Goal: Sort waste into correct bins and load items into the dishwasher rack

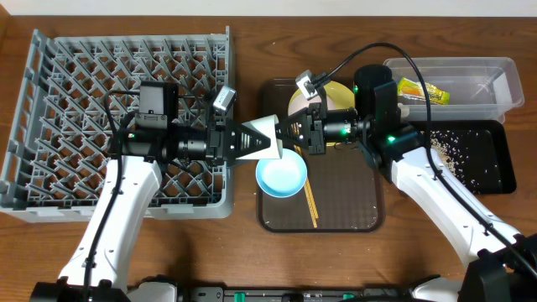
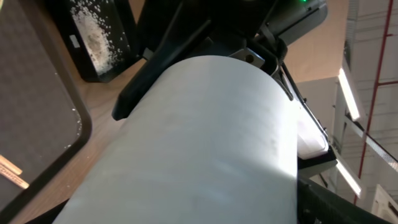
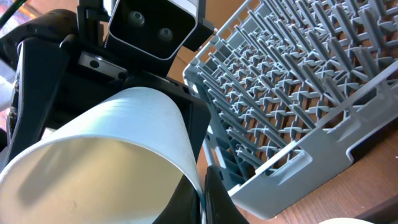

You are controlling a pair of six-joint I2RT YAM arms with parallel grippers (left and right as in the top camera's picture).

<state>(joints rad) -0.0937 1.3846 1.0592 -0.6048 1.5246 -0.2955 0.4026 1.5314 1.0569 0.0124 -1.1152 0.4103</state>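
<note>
A white cup (image 1: 267, 138) hangs on its side in the air between my two grippers, over the left edge of the brown tray. My right gripper (image 1: 285, 134) pinches its rim, one finger inside and one outside (image 3: 202, 186). My left gripper (image 1: 250, 139) closes around the cup's narrow base; the cup's wall (image 2: 199, 143) fills the left wrist view. The grey dishwasher rack (image 1: 84, 84) lies at the left, also in the right wrist view (image 3: 298, 81). A light blue bowl (image 1: 281, 176), two chopsticks (image 1: 310, 205) and a yellow plate (image 1: 336, 91) sit on the tray. The white cup is in view.
The dark brown serving tray (image 1: 352, 201) lies in the middle. A clear box (image 1: 495, 71) at the back right holds the yellow-green wrapper (image 1: 424, 91). A black tray (image 1: 495, 159) in front of it holds white grains (image 1: 449, 151).
</note>
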